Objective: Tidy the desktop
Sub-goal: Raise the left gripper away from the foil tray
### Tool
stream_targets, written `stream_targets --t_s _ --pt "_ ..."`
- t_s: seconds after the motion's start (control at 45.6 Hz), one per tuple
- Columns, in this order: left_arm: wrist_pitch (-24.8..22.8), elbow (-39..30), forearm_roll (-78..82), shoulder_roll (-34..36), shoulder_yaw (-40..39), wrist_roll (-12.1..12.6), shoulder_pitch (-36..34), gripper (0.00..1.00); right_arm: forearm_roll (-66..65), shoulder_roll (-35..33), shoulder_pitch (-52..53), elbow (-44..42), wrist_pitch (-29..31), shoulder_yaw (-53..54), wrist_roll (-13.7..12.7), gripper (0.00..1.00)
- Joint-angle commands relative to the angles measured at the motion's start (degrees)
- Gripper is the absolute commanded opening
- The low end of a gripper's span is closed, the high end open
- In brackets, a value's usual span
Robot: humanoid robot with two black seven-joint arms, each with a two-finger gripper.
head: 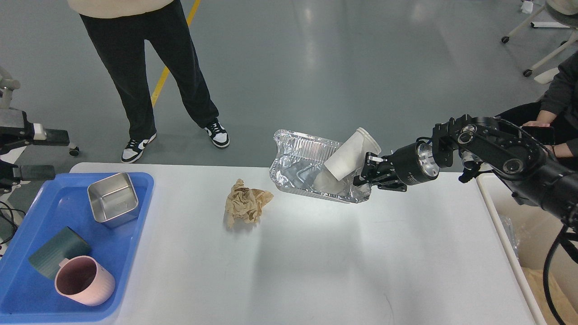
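Desktop (pixel 316 253) lies below right gripper (pixel 366 174), which clamps the foil tray (pixel 300 169) aloft.

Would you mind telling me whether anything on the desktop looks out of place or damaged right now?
Yes. A crumpled brown paper lies loose mid-desktop. The foil tray, dented, is held tilted above the surface by the right gripper, with a white paper cup tipped over inside it.
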Motion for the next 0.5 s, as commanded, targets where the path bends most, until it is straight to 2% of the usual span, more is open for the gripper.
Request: stream_targets --t_s 0.0,0.044,0.219,0.482 --pt "0.0 -0.62 0.02 -0.48 3.15 -5.32 0.17 0.87 0.0 -0.39 0.01 0.0 0.0 0.08 0.05 0.0" --pt "0.0 -0.62 0.02 -0.3 4.12 -6.21 0.17 0.88 0.09 -0.48 0.01 0.09 0.0 -0.01 0.05 0.0" --pt "0.16 -0.54 -0.15 -0.13 4.3 -6.74 0.17 0.89 0.0 -0.56 0.01 0.09 0.0 -0.01 0.05 0.0" --pt "0.77 -0.18 0.02 0.05 4.65 -5.86 0.26 0.92 0.0 -0.3 -0.08 0.0 0.0 0.08 0.05 0.0"
